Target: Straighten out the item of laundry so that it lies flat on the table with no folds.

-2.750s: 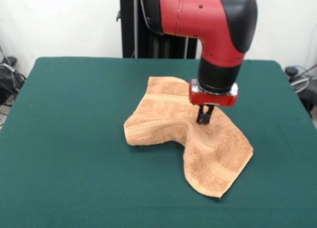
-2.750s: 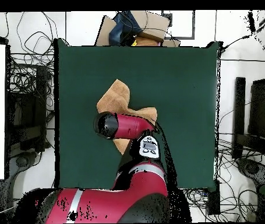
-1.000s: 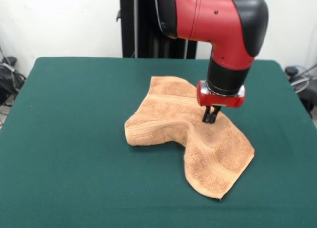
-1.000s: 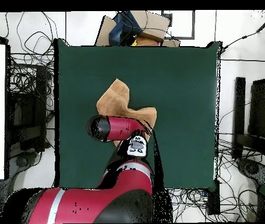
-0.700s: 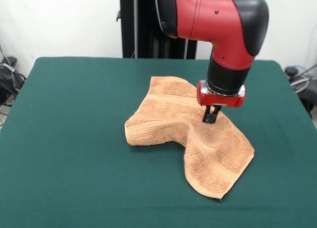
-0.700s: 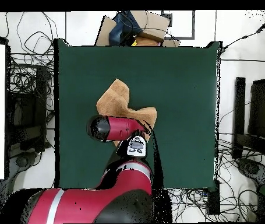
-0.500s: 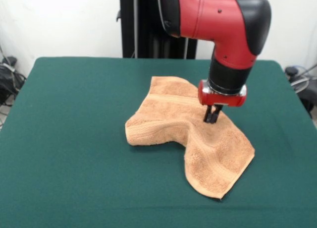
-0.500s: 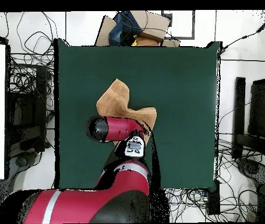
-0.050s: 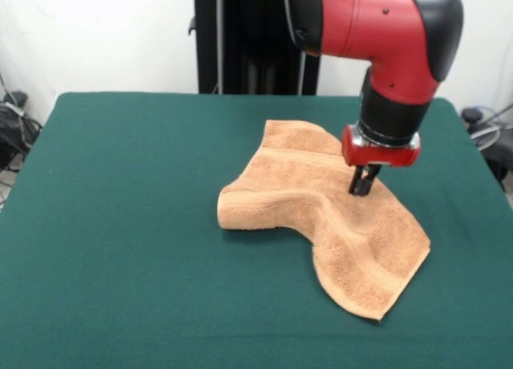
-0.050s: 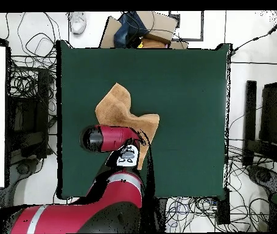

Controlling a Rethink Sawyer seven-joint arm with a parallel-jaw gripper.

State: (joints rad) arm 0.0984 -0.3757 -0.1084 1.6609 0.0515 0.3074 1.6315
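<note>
Front camera faces across the table (image 9: 120, 225); overhead looks straight down (wider out), both sharing the towel (image 9: 321, 208).

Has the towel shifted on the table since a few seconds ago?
Yes. The towel has slid toward the right edge of the table in the front view, dragged along with the gripper.

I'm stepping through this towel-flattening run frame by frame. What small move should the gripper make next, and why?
Probably keep dragging toward the front view's right. The gripper looks shut on the towel to the right of its raised ridge, and a fold at the left end lies doubled over. Bare table shows on that side, so pulling further may stretch the ridge flat.
</note>
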